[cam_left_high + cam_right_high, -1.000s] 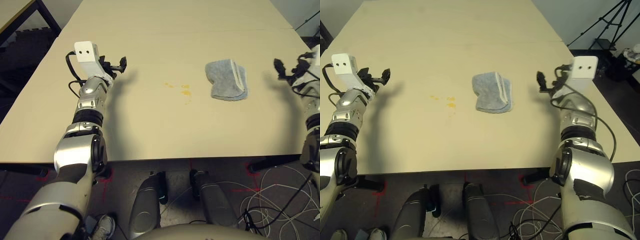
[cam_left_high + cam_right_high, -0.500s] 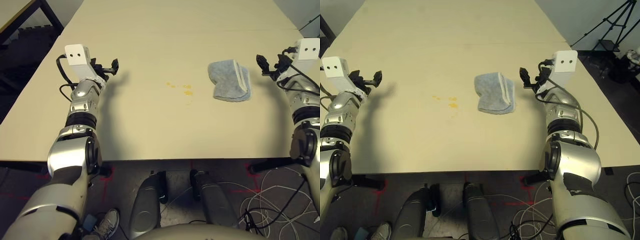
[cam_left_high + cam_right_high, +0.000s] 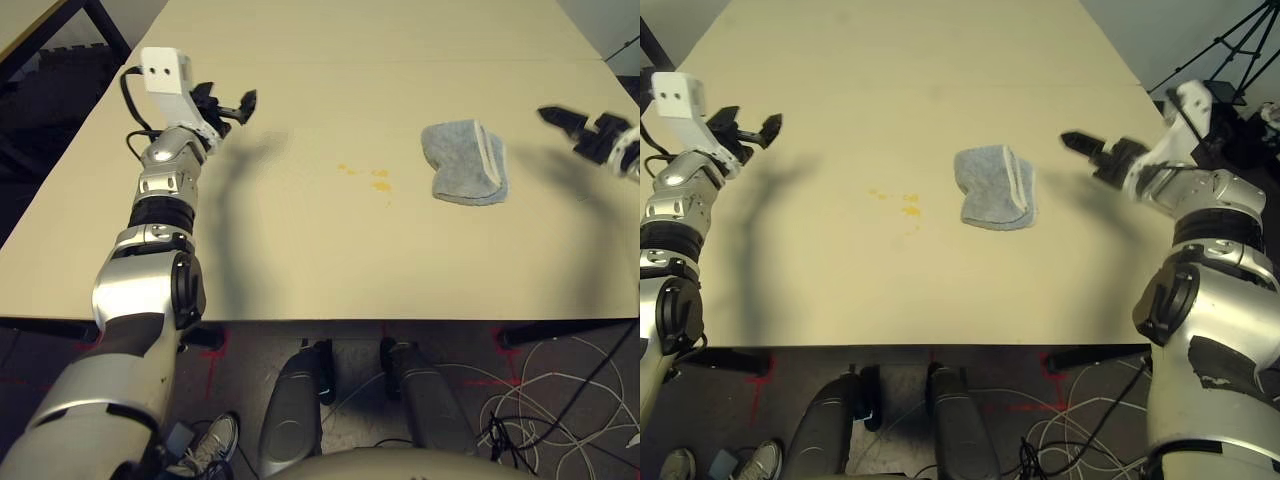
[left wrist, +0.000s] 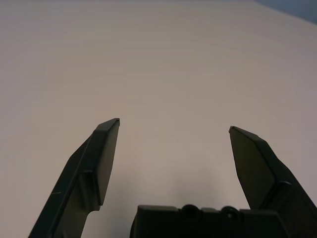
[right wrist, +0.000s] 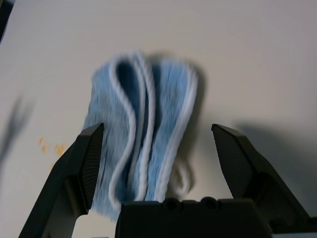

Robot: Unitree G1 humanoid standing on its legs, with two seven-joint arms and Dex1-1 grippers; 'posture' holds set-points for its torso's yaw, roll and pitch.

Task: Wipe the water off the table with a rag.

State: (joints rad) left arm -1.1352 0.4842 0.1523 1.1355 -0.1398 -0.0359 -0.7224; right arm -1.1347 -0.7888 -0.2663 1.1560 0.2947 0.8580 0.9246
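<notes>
The grey-blue rag [image 3: 465, 162] lies folded on the pale table [image 3: 300, 260], right of the middle. The water [image 3: 372, 178] is a small patch of orange-yellow specks just left of the rag. My right gripper [image 3: 1080, 145] hovers above the table to the right of the rag, open and empty, pointing at it. In the right wrist view the rag [image 5: 141, 129] sits beyond the spread fingers [image 5: 81, 163], with the water [image 5: 52, 147] to the left of it. My left gripper [image 3: 238, 103] is raised over the far left of the table, open with nothing in it [image 4: 173, 126].
A faint seam [image 3: 330, 65] crosses the table behind the rag. Loose cables [image 3: 560, 390] lie on the floor past the table's near edge. A tripod [image 3: 1220, 50] stands beyond the right side, and another table's corner [image 3: 30, 20] shows at the far left.
My right wrist has rolled and its gripper has drawn a little to the right of the rag, fingers now aimed at it. My left gripper has moved a bit farther out and up.
</notes>
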